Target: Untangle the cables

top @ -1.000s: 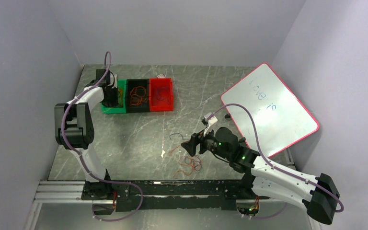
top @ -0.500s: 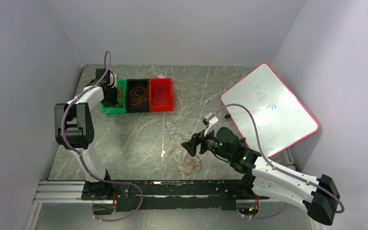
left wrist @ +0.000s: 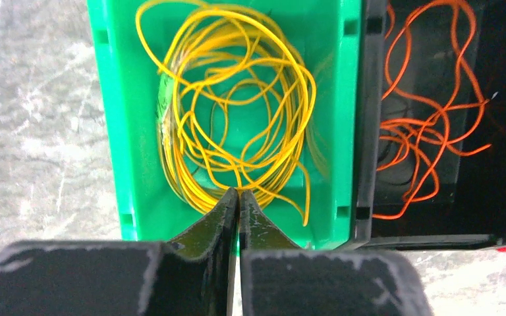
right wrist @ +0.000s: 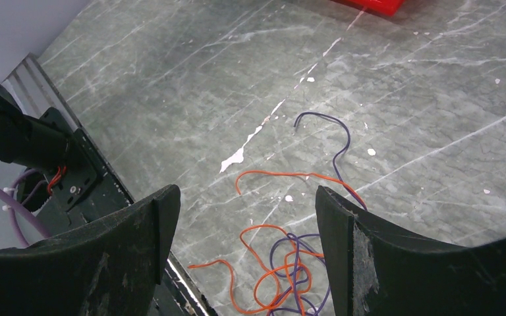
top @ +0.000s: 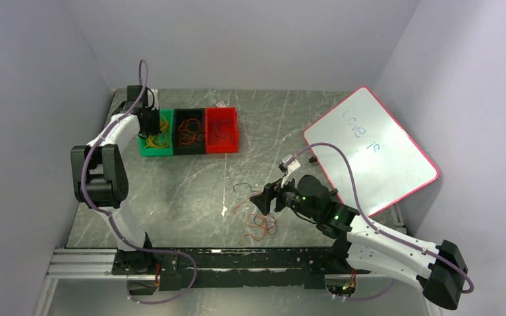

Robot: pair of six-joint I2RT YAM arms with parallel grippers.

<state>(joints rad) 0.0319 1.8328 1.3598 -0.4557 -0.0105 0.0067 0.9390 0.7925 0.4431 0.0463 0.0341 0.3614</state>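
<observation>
Roughly partway, judging by the layout: sorting well begun, not finished.

Upper left of the top view: left claw (top: 148, 123), clenched tight, jaws pressed flat together in the wrist view (left wrist: 238, 192), no strand visibly pinched. Positioned over the near end of the green bin (top: 146, 151), tips overlapping the yellow cables (left wrist: 237, 99) in the view; contact impossible to judge. Yellow bundle fully inside the green bin, many loops, too overlapped to count.

Next right: black bin (top: 189, 110), touching the green one, with orange cables (left wrist: 428, 131) inside, several loops. Then the red bin (top: 221, 150), touching the black one; dark purplish cables inside.

Lower centre: loose tangle (top: 261, 227) lying on the surface (top: 191, 191), orange and dark purplish strands crossed over each other (right wrist: 283, 276), plus one dark strand slightly apart, above it. Exact strand number unclear, a handful at least. That pile likely the remaining work.

Just above the pile: right claw (top: 261, 199), released wide (right wrist: 245, 194), nothing between the jaws, apart from the strands.

Far right: whiteboard (top: 369, 148), tilted, unrelated.

Count: two claws, three bins, one loose tangle, one whiteboard.
</observation>
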